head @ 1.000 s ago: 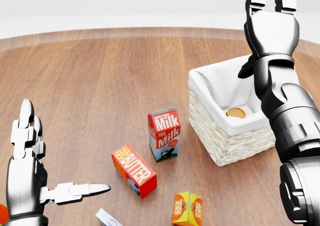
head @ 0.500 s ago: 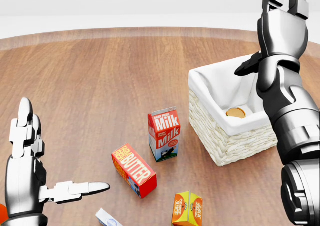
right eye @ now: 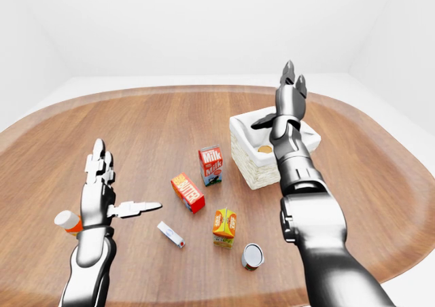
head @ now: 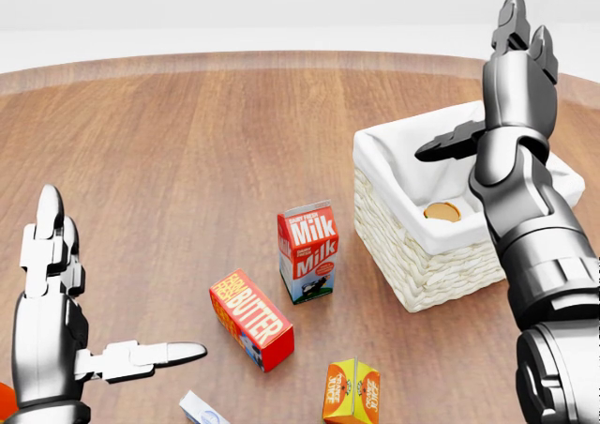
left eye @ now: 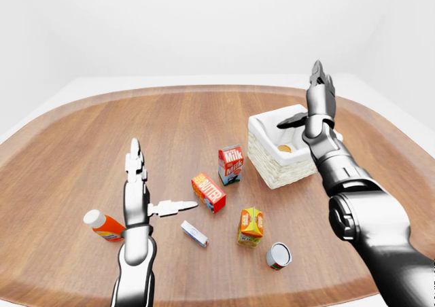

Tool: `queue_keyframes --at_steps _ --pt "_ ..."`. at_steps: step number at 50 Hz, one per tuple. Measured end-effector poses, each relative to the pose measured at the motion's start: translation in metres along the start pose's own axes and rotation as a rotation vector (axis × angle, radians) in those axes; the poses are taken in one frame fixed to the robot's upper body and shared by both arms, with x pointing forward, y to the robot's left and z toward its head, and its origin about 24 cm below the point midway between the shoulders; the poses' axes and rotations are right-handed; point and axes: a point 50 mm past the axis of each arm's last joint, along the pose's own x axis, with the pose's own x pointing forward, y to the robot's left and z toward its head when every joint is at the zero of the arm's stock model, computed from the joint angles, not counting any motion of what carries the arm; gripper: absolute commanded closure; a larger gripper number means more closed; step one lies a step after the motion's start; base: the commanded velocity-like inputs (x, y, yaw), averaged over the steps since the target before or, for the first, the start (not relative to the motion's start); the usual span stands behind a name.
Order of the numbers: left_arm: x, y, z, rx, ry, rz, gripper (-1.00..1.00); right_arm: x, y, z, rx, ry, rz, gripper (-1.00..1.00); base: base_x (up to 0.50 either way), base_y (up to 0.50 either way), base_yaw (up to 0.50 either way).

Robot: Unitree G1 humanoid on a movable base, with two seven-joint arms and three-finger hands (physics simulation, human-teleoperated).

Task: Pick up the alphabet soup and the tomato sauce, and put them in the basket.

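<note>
The upright red, white and green carton [head: 308, 252] reads "Milk" on two faces. The red and orange box [head: 250, 319] lying below-left of it reads "BUTTER". Print on the small orange carton [head: 352, 392] is illegible.

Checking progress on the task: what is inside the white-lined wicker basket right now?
Inside the white-lined wicker basket, one can's round tan top shows. Its label is hidden, so I cannot name it; the right hand covers part of the interior.

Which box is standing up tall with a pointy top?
The milk carton. It stands upright with a peaked top. The butter box lies flat beside it, and the orange carton is squat with a flatter top.
</note>
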Motion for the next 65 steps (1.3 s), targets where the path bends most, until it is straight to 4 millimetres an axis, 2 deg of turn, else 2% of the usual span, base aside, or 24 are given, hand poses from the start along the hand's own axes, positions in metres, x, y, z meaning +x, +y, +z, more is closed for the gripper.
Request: queue_keyframes --at_steps 14,33,65 --pt "-0.001 0.000 -0.001 0.003 0.004 -0.002 -1.00 -0.006 0.007 -0.004 0.109 0.022 0.035 -1.00 0.00 0.00 0.00" --pt "-0.001 0.000 -0.001 0.005 0.006 -0.001 -1.00 -0.017 0.004 -0.013 0.246 0.009 0.055 -1.00 0.00 0.00 0.00" --pt "0.000 0.000 0.000 0.003 -0.002 0.000 -1.00 -0.060 -0.025 0.012 0.480 -0.257 0.068 -1.00 0.00 0.00 0.00"
